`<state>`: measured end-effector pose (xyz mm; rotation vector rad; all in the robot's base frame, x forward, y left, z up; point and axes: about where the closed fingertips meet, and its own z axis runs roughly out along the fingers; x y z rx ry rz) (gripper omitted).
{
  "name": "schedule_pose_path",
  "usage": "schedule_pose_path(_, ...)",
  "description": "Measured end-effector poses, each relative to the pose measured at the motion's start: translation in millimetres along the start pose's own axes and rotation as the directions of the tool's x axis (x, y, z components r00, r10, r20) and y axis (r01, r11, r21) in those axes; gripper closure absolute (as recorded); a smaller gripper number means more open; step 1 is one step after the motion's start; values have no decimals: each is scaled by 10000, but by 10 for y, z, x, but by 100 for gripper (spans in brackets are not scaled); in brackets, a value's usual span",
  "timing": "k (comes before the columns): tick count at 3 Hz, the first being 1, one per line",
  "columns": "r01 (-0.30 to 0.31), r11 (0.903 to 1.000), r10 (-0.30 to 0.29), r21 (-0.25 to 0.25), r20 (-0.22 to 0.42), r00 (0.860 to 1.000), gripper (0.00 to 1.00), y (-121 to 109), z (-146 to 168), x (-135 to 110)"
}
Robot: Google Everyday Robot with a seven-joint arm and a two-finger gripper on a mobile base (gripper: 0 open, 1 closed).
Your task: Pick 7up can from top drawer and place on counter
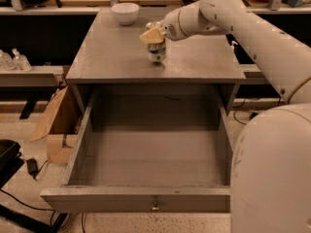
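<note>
Can [157, 53] stood upright on counter [112, 52], centre-right. Gripper [153, 35] held at can's top; grip state cannot be told. Drawer [146, 200] pulled open below. Bowl [125, 12] seen at far edge.

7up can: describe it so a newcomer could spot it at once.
Find the wide, open top drawer; on the grey counter above it, near the middle, the 7up can stands upright. The hand sits at its top. It is a small white-and-green can, unlike the white bowl at the counter's back edge.
</note>
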<state>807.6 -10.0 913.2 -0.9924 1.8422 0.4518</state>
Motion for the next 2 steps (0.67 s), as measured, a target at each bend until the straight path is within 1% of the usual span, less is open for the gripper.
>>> schedule_pose_path(1,-3,10000,3,-47,-14,10000,0,18,30,6)
schedule_pose_path(2,-4,10000,4,-53,-16,10000,0,21,34,7)
